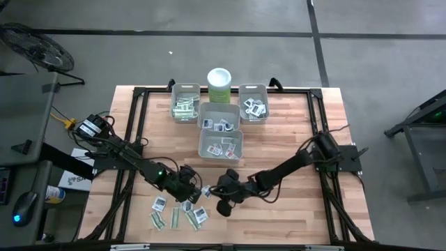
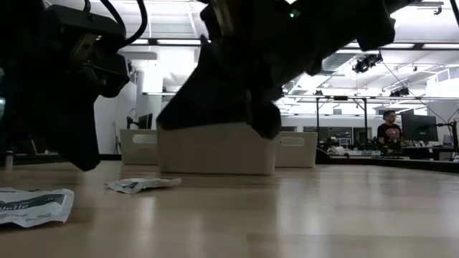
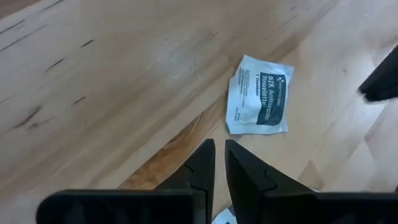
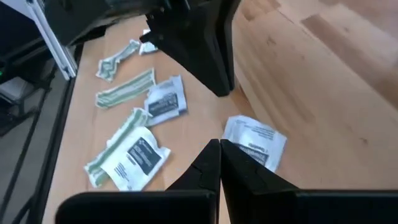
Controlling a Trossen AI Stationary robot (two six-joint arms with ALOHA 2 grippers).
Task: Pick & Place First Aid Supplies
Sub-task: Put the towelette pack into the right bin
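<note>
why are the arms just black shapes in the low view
Low view: both arms sit close to the lens against bright ceiling lights, so they silhouette; the crumpled white paper packet nearest is soft. Left wrist view: the white square towelette packet prints sharp, with pale glare on the wooden table.

Four grey rectangular plastic bins (image 1: 221, 144) sit around 12 o'clock, the tall white-lidded canister (image 1: 219, 84) behind them. Loose small flat paper packets (image 1: 180, 211) are scattered at 6 o'clock, near the table's front edge.

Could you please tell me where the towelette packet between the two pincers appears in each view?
High view: towelette packet, lower centre.
Low view: probably the crumpled packet left of centre.
Left wrist view: just ahead of the left pincer.
Right wrist view: just ahead of the right pincer.
Shared landmark: the left pincer beside it.
</note>
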